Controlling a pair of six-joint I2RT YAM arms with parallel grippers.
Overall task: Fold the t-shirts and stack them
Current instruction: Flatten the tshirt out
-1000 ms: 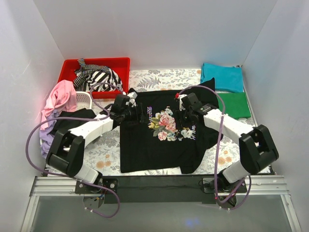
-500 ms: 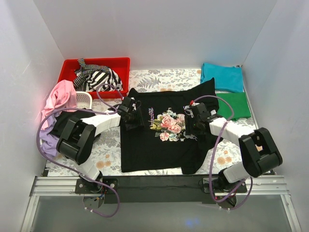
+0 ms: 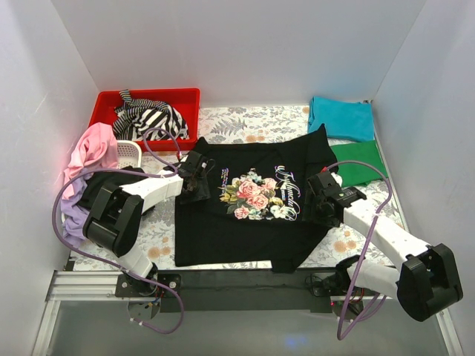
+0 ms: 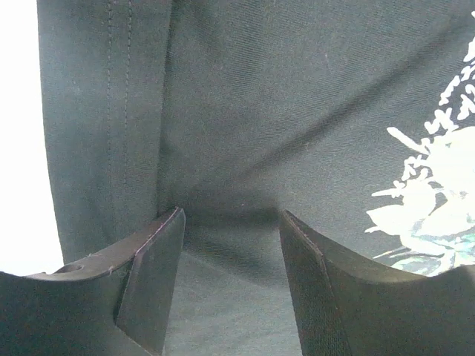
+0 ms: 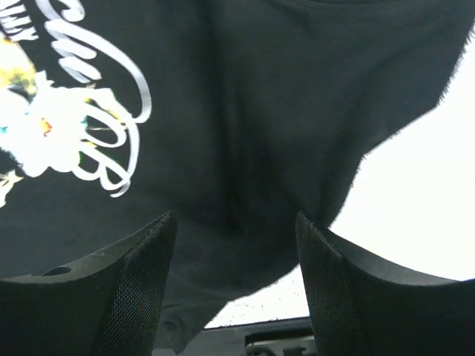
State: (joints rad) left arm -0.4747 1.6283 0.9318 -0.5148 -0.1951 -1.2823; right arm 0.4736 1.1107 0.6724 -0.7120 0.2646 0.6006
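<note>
You have teal tee [image 3: 341, 117], green tee [image 3: 361, 162] folded; black rose tee [image 3: 223, 231] lies unfolded under left pincer [image 4: 230, 220], right pincer [image 5: 236, 222], both gaping.

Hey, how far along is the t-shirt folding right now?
Done: the teal tee and green tee look folded at far right, not stacked. In hand: the black rose-print tee, spread flat, with left gripper and right gripper open on it. To do: striped tee in the red bin, pink tee, lilac tee.
</note>
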